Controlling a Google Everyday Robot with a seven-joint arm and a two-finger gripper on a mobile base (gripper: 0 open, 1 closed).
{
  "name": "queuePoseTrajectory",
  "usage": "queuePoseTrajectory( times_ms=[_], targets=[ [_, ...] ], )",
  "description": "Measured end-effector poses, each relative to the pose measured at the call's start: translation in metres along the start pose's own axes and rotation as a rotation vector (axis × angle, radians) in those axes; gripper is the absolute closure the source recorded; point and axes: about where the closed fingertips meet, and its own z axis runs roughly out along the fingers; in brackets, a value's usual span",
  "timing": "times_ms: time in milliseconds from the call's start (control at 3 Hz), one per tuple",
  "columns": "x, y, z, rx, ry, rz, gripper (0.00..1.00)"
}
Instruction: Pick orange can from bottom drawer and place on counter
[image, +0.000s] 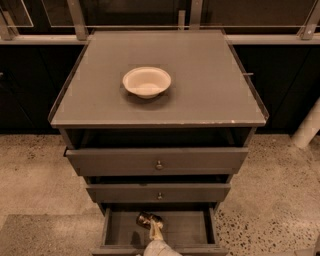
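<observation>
Your end effector (155, 231) sits in the bottom drawer (190, 228) at the orange can (146, 219); you cannot tell its grip.

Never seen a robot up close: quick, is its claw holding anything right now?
Gripper: down in the bottom drawer, right at the orange can; open, closed or holding cannot be told.

Light: dim and warm, from above onto the tabletop (200, 85).
Shadows: a soft one lay under the bowl (146, 81); drawer recesses were dark.
Glint: on the orange can (145, 218).
Pincer (153, 227): in the shaded bottom drawer (190, 227), at the can.
</observation>
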Motion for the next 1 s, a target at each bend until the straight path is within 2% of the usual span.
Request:
queuePoseTrajectory(
  times_ms=[333, 667, 1000],
  targets=[
    [0.003, -0.023, -0.001, 0.087, 0.012, -0.029, 0.0],
    [0.01, -0.03, 0.008, 0.093, 0.008, -0.01, 0.0],
    [0.029, -0.055, 0.023, 0.132, 0.013, 0.034, 0.0]
  ],
)
